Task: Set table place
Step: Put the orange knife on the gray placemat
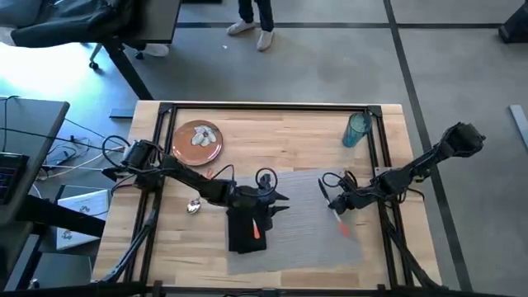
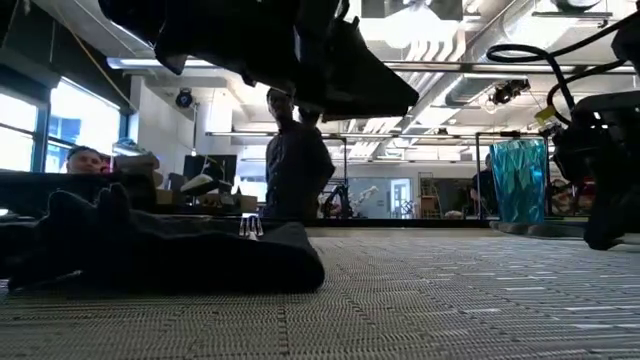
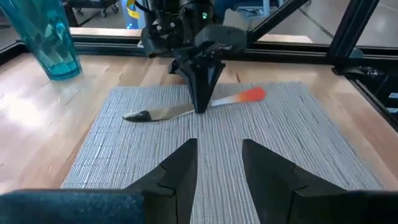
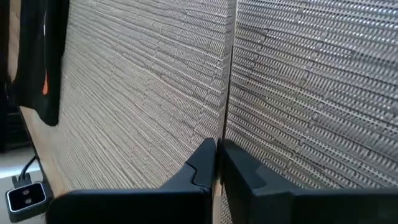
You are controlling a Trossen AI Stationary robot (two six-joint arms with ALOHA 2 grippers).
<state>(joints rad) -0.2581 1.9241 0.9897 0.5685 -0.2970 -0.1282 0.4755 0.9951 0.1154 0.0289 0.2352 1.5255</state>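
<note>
One knife (image 3: pixel 193 107) is pinched at mid-length by the closed right gripper (image 3: pixel 200 106) on the placemat (image 1: pixel 305 239). The left gripper (image 3: pixel 217 168), fingers parted and empty, is held above the napkin (image 1: pixel 245 229). The tumbler (image 1: pixel 356 129) is seen empty; pale pieces lie on the plate (image 1: pixel 198 142).

A grey floor (image 1: pixel 330 66) crossed by dark seams is seen at the upper frame; bright windows (image 2: pixel 60 125) and ceiling lights (image 2: pixel 420 25) are shown behind.

Ribbed grey woven mat (image 3: pixel 205 149) under my matt black fingers (image 3: pixel 180 171); shiny metal knife blade (image 3: pixel 155 114), smooth orange plastic handle (image 3: pixel 245 96), clear glossy teal cup (image 3: pixel 53 37), pale bare wood table (image 3: pixel 37 130)
</note>
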